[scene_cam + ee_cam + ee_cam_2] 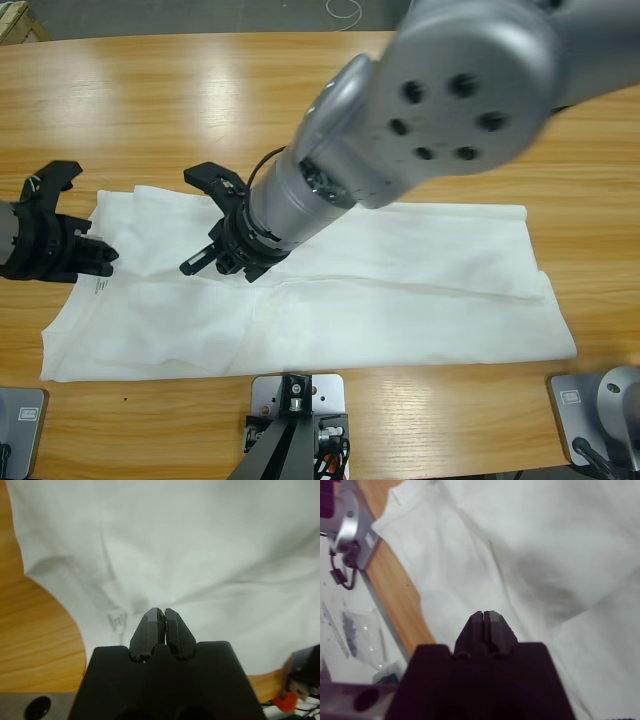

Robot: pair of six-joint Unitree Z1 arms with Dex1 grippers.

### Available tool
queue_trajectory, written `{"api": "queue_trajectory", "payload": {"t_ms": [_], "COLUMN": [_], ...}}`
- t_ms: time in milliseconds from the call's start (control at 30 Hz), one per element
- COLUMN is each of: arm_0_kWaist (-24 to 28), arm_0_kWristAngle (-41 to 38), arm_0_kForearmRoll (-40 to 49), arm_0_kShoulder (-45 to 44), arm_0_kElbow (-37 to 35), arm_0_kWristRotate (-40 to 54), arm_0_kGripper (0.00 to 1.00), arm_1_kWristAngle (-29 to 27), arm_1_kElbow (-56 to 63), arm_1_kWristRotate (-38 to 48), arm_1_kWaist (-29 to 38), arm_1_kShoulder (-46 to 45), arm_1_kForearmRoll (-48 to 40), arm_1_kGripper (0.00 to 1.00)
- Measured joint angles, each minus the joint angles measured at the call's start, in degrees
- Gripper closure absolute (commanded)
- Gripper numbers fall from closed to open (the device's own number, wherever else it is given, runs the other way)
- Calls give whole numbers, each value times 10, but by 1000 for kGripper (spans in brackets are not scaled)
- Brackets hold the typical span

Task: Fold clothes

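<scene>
T-shirt (pixel 400 290), white, spread flat on wooden counter (pixel 150 110). Left gripper (pixel 160 614) and right gripper (pixel 487 617) over it, jaws pressed together, nothing visibly held.

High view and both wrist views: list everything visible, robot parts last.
T-shirt: one, white, spread flat across the table's near half, wrinkled.
Label print: one, small and dark, on the shirt's left end, just left of the left gripper's tips in the left wrist view.
Table: one, light brown wood, under everything.
Cable: one loop, white, beyond the table's far edge.
Left gripper: one, black, enters from the left edge; jaws together, tips at the shirt's left end; whether they pinch fabric cannot be told.
Right gripper: one, black, over the shirt left of the middle; jaws together.
Right arm: one, silver-grey, large elbow near the camera, forearm sloping down to its gripper.
</scene>
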Motion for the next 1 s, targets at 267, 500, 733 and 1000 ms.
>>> {"api": "queue_trajectory", "payload": {"t_ms": [267,500,733,1000], "arm_0_kWaist": [22,24,24,25], "arm_0_kWristAngle": [0,0,0,0], "arm_0_kForearmRoll": [-3,-12,-33,-61], "arm_0_kShoulder": [14,26,50,84], "arm_0_kElbow": [19,22,27,28], "arm_0_kWristRotate": [0,0,0,0], "arm_0_kGripper": [1000,1000,1000,1000], "arm_1_kWristAngle": [2,5,5,2], "arm_1_kElbow": [-28,-62,-62,-62], "arm_1_kWristRotate": [-13,-22,-25,-28], "arm_1_kWaist": [-42,-52,-52,-54], "arm_1_kShoulder": [56,72,79,84], "arm_1_kForearmRoll": [15,32,46,86], "arm_1_kGripper": [1000,1000,1000,1000]}}
